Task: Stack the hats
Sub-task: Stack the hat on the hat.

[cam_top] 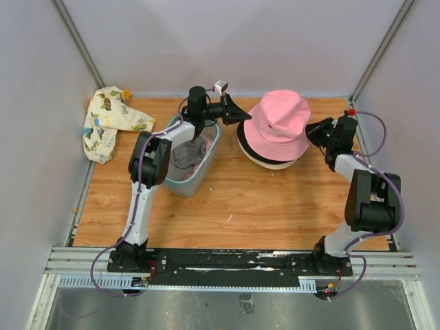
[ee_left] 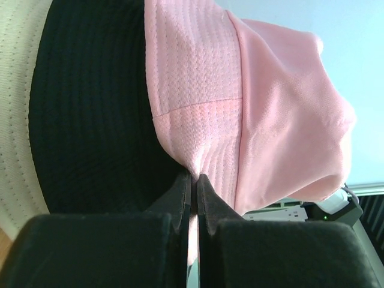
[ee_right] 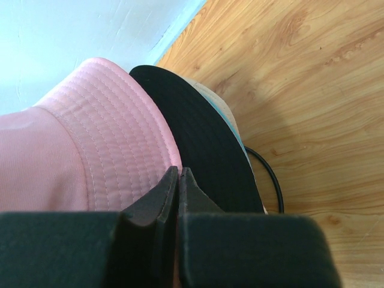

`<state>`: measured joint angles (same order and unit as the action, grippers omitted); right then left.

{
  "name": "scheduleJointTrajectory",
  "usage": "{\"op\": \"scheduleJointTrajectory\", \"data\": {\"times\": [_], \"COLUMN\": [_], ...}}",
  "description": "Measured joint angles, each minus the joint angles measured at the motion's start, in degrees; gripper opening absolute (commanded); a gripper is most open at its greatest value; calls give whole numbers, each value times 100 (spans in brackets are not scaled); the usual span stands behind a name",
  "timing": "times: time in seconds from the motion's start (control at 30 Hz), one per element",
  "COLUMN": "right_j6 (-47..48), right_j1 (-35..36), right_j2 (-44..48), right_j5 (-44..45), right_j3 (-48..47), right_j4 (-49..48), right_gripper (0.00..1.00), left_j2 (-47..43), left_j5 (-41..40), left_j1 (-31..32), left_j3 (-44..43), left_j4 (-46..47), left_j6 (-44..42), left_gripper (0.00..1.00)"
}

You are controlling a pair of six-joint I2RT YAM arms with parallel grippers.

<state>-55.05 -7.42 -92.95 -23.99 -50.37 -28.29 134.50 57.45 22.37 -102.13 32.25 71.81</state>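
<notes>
Walls (cam_top: 227, 41) of pale grey enclosed a wood-grain surface (cam_top: 240, 199). Two arms rose from its 6 o'clock edge: the left arm (cam_top: 148, 161) stretched over the basket, and the right arm (cam_top: 371, 196) folded back at 3 o'clock. One stack sat near 1 o'clock, with the pink hat (cam_top: 278, 120) on top of a black hat (ee_left: 90, 108) and a cream hat (ee_left: 15, 120). The left pincer (cam_top: 242, 115) was clamped on the pink brim at its 9 o'clock side, the right pincer (cam_top: 313, 130) at its 3 o'clock side. One mesh basket (cam_top: 180, 187) at 10 o'clock held a grey cloth (cam_top: 187, 157). One printed cloth (cam_top: 104, 125) lay farther toward 10 o'clock.
</notes>
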Motion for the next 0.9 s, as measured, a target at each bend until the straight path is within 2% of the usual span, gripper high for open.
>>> {"op": "scheduleJointTrajectory", "data": {"times": [0.13, 0.37, 0.5, 0.9], "right_j6": [48, 92, 122, 240], "right_j1": [0, -2, -2, -2], "right_j2": [48, 55, 55, 33], "right_j5": [26, 26, 35, 122], "right_j3": [0, 0, 4, 256], "right_j4": [66, 79, 79, -199], "right_gripper": [1, 1, 1, 1], "left_j2": [-103, -208, -203, -44], "left_j5": [-142, -741, -946, -1139], "left_j1": [-61, -216, -201, -146], "left_j3": [109, -343, -680, -1272], "left_j4": [-170, -2264, -3128, -4356], "left_j6": [-146, -1659, -2267, -3244], "left_gripper": [1, 0, 0, 0]}}
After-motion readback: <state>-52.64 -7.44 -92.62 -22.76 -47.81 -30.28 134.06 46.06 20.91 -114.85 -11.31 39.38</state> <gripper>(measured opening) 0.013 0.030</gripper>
